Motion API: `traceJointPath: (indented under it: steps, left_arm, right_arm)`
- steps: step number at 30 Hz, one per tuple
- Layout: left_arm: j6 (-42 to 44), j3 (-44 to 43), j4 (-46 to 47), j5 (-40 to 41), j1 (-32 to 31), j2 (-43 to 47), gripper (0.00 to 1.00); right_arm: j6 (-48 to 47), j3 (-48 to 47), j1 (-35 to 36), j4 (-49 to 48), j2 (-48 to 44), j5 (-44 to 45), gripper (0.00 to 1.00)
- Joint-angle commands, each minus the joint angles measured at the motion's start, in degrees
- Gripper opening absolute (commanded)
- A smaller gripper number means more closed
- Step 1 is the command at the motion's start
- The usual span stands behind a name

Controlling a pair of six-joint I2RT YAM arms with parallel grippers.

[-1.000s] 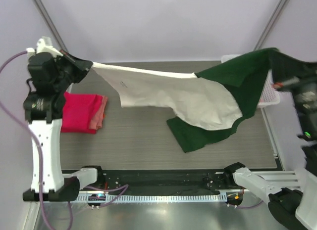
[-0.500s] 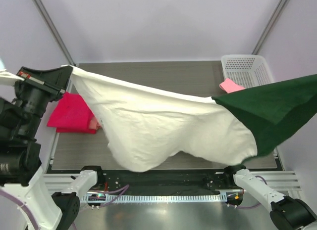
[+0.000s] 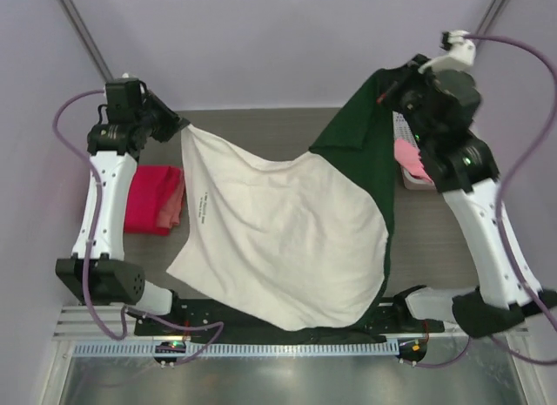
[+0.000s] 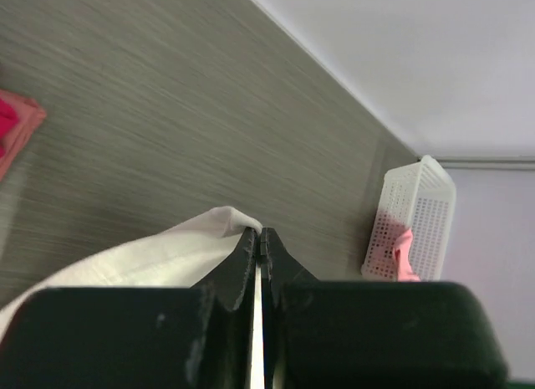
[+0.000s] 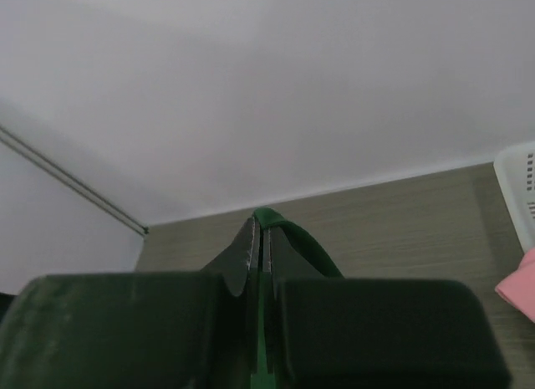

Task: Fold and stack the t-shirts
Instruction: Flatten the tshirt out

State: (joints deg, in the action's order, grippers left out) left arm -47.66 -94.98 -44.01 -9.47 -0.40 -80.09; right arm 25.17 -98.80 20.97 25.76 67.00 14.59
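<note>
Pale lilac walls (image 3: 278, 39) enclose a grey, apparently woodgrain table (image 3: 252, 122).

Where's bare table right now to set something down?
Bare table: the far strip behind the cream shirt; the right patch between its green edge and the right arm, nearer than the basket. Crowded: centre, draped by the shirt; left edge, red stack.

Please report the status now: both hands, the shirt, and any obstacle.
Left hand shut on cream shirt corner. Right hand shut on its green end. Shirt hangs spread between them over table. Red stack lies clear, at left.
</note>
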Motion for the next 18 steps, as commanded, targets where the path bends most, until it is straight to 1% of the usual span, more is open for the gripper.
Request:
traceJointPath:
  steps: [1,2,3,4,5,6,7,8,9,10,11,13,14,15,16,17,18]
  left_arm:
    - [-1.65,-10.44,7.28,-1.51,0.05,-5.57,0.0]
    - [-1.73,-13.8,6.4,-1.51,0.05,-7.86,0.0]
    - [-1.82,-17.83,5.26,-1.42,0.14,-12.15,0.0]
    - [-1.82,-25.79,3.34,-1.34,0.14,-14.02,0.0]
    - [-1.91,-29.87,2.45,-1.34,0.14,-15.69,0.0]
    - [-2.87,-37.74,0.96,-2.12,2.23,-19.27,0.0]
    - [-3.75,-41.04,0.68,-3.08,3.9,-20.7,0.0]
    - [-4.89,-43.69,1.03,-4.31,5.05,-22.11,0.0]
    - [-8.03,-45.89,3.21,-6.06,6.02,-23.43,0.0]
    - [-9.28,-45.82,4.97,-8.52,7.86,-23.7,0.0]
    - [-9.99,-45.47,6.46,-9.24,8.31,-23.7,0.0]
    - [-8.6,-42.85,9.46,-8.64,8.58,-22.92,0.0]
    - [-7.81,-41.09,9.9,-8.63,8.58,-22.3,0.0]
    - [-6.93,-35.77,11.91,-8.72,8.58,-21.43,0.0]
    - [-6.66,-32.32,13.23,-8.89,8.49,-19.5,0.0]
    - [-6.57,-28.81,14.81,-9.59,8.58,-18.35,0.0]
    - [-6.48,-25.03,18.14,-10.12,8.49,-17.21,0.0]
  right_arm:
    - [-0.38,-6.9,-0.4,-6.42,7.51,1.85,0.01]
    - [-0.47,-9.97,-1.01,-6.34,9.62,1.06,0.01]
    - [-0.21,-13.48,-1.19,-6.16,12.07,0.01,0.01]
    - [-0.03,-21.09,-1.54,-5.55,16.28,-1.74,0.01]
    - [0.23,-25.34,-2.24,-4.85,18.75,-2.54,0.01]
    - [1.45,-34.78,-3.21,-3.01,23.3,-5.25,0.01]
    - [2.42,-39.49,-4.26,-2.12,25.87,-7.1,0.01]
    - [3.73,-43.54,-7.32,-1.59,27.72,-9.21,0.01]
    - [7.92,-48.71,-9.18,-2.11,29.05,-12.36,0.01]
    - [10.4,-50.42,-11.11,-2.55,31.59,-19.7,0.01]
    - [13.47,-51.3,-15.83,-3.51,32.39,-24.04,0.01]
    - [17.88,-49.04,-18.94,-6.84,32.75,-29.77,0.01]
    - [17.64,-46.68,-19.56,-7.82,31.45,-32.67,0.01]
    - [16.85,-40.3,-20.0,-8.96,30.22,-32.87,0.01]
    - [15.54,-36.24,-20.09,-9.93,28.9,-32.96,0.01]
    - [15.61,-31.67,-20.27,-11.5,25.14,-33.92,0.01]
    - [16.05,-22.32,-20.18,-13.43,23.37,-34.97,0.01]
